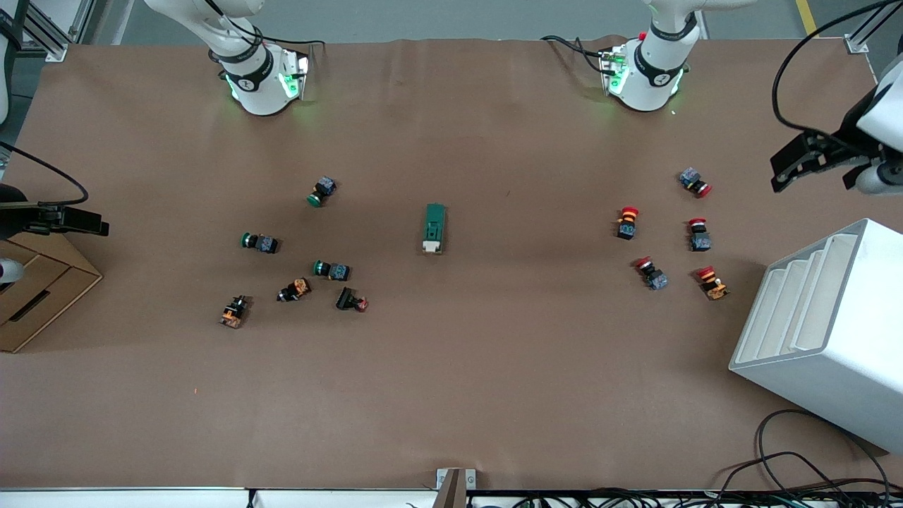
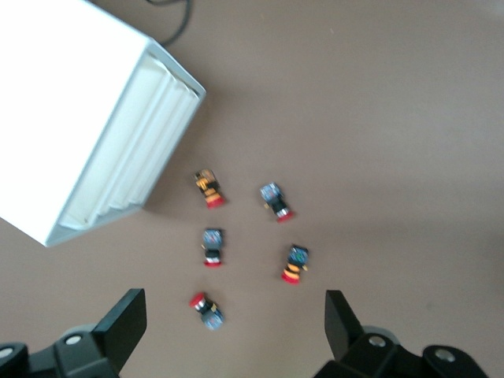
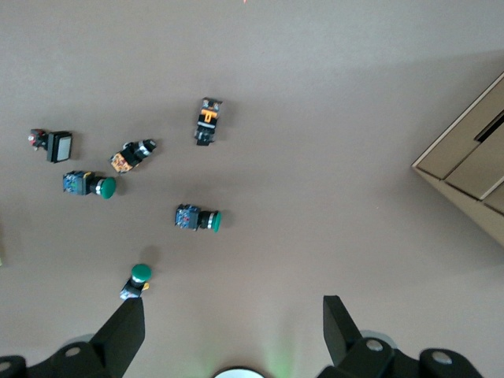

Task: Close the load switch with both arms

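Left gripper (image 2: pixel 232 331) and right gripper (image 3: pixel 234 331) hover agape; load switch (image 1: pixel 434 228) seemingly untouched.

High front view, downward wrist views

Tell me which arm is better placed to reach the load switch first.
Neither clearly: the load switch lies mid-table, with the left gripper and right gripper open at opposite table ends.
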Tool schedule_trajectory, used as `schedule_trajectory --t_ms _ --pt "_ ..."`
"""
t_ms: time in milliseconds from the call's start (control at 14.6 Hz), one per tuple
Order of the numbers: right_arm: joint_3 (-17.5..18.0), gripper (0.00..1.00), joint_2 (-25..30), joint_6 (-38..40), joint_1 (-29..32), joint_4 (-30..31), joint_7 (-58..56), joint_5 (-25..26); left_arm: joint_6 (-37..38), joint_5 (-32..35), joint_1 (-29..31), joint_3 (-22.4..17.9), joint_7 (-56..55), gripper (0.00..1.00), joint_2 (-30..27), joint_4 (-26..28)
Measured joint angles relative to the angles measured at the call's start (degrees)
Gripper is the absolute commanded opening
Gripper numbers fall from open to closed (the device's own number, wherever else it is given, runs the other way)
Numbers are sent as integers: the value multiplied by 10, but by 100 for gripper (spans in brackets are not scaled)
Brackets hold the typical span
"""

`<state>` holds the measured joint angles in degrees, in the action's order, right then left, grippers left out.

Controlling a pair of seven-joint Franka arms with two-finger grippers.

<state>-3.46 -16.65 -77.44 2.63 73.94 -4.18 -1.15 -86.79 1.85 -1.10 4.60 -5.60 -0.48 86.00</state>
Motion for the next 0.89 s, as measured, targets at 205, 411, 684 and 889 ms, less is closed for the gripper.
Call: schedule_trajectory --t_ms 205,411,684,889 --pt "0 100 9 11 0 -2 0 -4 0 -10 0 3 0 100 -31 52" --pt "-14 100 27 16 -15 -1 0 -5 0 -12 -1 7 0 100 -62 85" --pt "-25 100 60 20 -24 13 0 -4 -1 -12 -5 16 -4 100 -76 94" --pt "-12 100 94 19 -10 40 0 0 -6 -12 -5 17 -4 100 -76 93"
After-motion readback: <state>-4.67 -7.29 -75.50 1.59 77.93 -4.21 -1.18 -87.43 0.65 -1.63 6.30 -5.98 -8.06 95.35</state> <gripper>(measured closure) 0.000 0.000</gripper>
